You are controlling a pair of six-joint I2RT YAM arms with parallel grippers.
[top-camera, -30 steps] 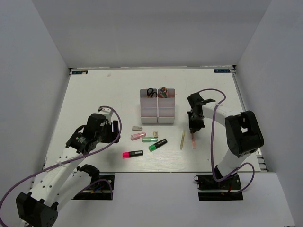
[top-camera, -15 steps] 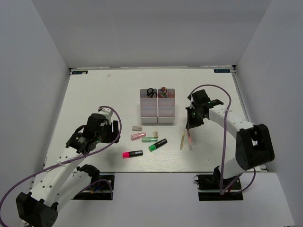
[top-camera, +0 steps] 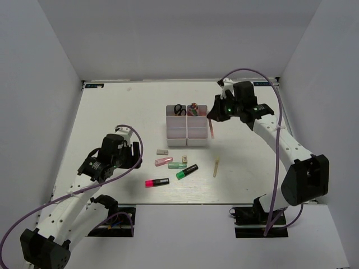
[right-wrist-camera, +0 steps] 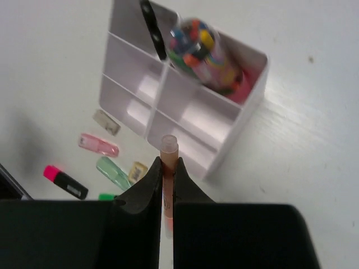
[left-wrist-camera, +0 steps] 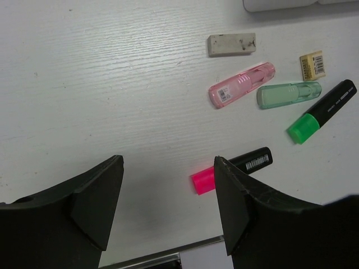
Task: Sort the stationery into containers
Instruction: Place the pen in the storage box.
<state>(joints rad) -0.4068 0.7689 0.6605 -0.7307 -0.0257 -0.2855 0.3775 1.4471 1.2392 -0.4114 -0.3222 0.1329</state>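
Right gripper (right-wrist-camera: 168, 165): both fingers pinched on a thin pink stick (right-wrist-camera: 169, 147), held upright, its capped end poking out above the fingertips. In the top view this gripper sits in the upper middle-right of the frame, just off the upper right corner of the containers (top-camera: 186, 139). The stick hangs down beside the block's right wall; whether it touches cannot be told. In the wrist view the stick's cap lines up with the near edge of the block. Bare tabletop runs from that wall to the right edge of the table (top-camera: 123, 112), and the right arm crosses it on a diagonal from the lower right.

Containers: two columns, centre of the frame. Black-handled scissors (top-camera: 179, 109) stand in the upper left bin and the fat pink tube (top-camera: 193, 107) in the upper right.

Left gripper (left-wrist-camera: 168, 196): fingers spread wide with nothing between them, hovering over the tabletop at the left middle of the top view. A loose cluster lies beyond its fingertips:
- pink highlighter (left-wrist-camera: 231, 170), nearest, just past the right finger
- pink marker (left-wrist-camera: 242, 84)
- green marker (left-wrist-camera: 289, 94), beside the pink one
- green highlighter (left-wrist-camera: 321, 111)
- grey eraser (left-wrist-camera: 231, 44)
- tan eraser (left-wrist-camera: 312, 64)

None of these touch the block. A second thin stick (top-camera: 216, 166) lies alone to the right of the cluster, below the block's right corner. Bare white board spreads from the left gripper to the table's left and upper edges.
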